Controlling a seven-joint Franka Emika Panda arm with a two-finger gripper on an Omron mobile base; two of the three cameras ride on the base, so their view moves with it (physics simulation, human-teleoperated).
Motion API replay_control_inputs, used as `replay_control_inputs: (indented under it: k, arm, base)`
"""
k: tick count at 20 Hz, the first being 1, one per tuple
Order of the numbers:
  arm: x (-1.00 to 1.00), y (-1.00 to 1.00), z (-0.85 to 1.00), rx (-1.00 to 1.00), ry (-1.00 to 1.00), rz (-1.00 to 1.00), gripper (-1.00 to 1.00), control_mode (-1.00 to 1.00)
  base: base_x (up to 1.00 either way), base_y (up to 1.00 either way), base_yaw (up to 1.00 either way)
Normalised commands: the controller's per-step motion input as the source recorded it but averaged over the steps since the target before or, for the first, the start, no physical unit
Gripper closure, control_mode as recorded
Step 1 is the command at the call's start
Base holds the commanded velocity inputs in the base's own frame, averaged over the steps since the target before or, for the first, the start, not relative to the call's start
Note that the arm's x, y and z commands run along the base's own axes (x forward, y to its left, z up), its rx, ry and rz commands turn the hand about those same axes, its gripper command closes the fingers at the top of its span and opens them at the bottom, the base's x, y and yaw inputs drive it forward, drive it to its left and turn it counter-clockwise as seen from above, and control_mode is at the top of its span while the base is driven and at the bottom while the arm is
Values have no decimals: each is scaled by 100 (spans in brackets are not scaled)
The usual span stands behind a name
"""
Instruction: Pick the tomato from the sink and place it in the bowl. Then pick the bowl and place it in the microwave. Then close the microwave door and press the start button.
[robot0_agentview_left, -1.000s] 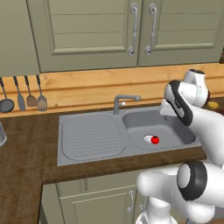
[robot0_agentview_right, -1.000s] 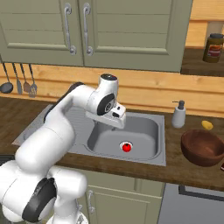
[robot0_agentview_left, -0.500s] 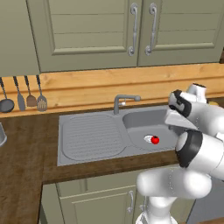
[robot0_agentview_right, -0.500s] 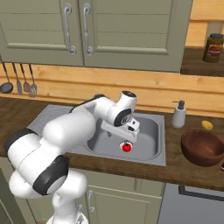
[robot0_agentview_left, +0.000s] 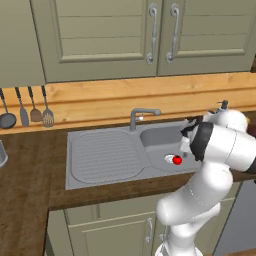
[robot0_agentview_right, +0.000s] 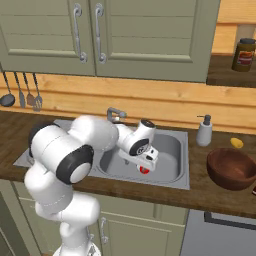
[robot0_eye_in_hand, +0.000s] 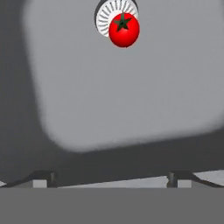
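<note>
The fingers (robot0_eye_in_hand: 112, 178) stand spread wide at the bottom of the hand view, holding nothing, their tips above the grey floor of the sink (robot0_eye_in_hand: 131, 100). Beyond them, the tomato (robot0_eye_in_hand: 124, 29) lies on the basin floor, touching the white ribbed drain (robot0_eye_in_hand: 105, 17) and partly covering it, its green star-shaped stalk facing up.

In the left base view the arm bends low over the desk (robot0_agentview_left: 30, 165) edge, with the hand over the sink (robot0_agentview_left: 100, 155), to the right of the tomato (robot0_agentview_left: 177, 160). In the right base view the tomato (robot0_agentview_right: 144, 170) shows just below the hand, inside the basin.

Farther right on the desk (robot0_agentview_right: 200, 192) stands the bowl (robot0_agentview_right: 232, 168), upright, well apart from the sink (robot0_agentview_right: 170, 155). Behind it sit a small yellow item (robot0_agentview_right: 237, 143) and a soap bottle (robot0_agentview_right: 203, 131). The tap (robot0_agentview_left: 141, 117) rises at the sink's back edge. Utensils (robot0_agentview_left: 27, 107) hang on the wall at left.
</note>
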Motion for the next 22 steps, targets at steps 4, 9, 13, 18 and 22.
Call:
replay_control_inputs:
  k: [4, 9, 13, 18, 22]
  arm:
    - [70, 0, -46, 2, 0, 3, -100, -100]
    - [69, -2, -42, 2, 0, 4, -100, -100]
    - [41, -1, -49, 0, 0, 3, -100, -100]
    - [42, -4, -48, 0, 0, 5, -100, -100]
    - [41, -7, -33, 1, 0, 5, -100, -100]
  base:
    - [0, 0, 0]
    - [0, 0, 0]
    - [0, 0, 0]
    - [0, 0, 0]
    - [0, 0, 0]
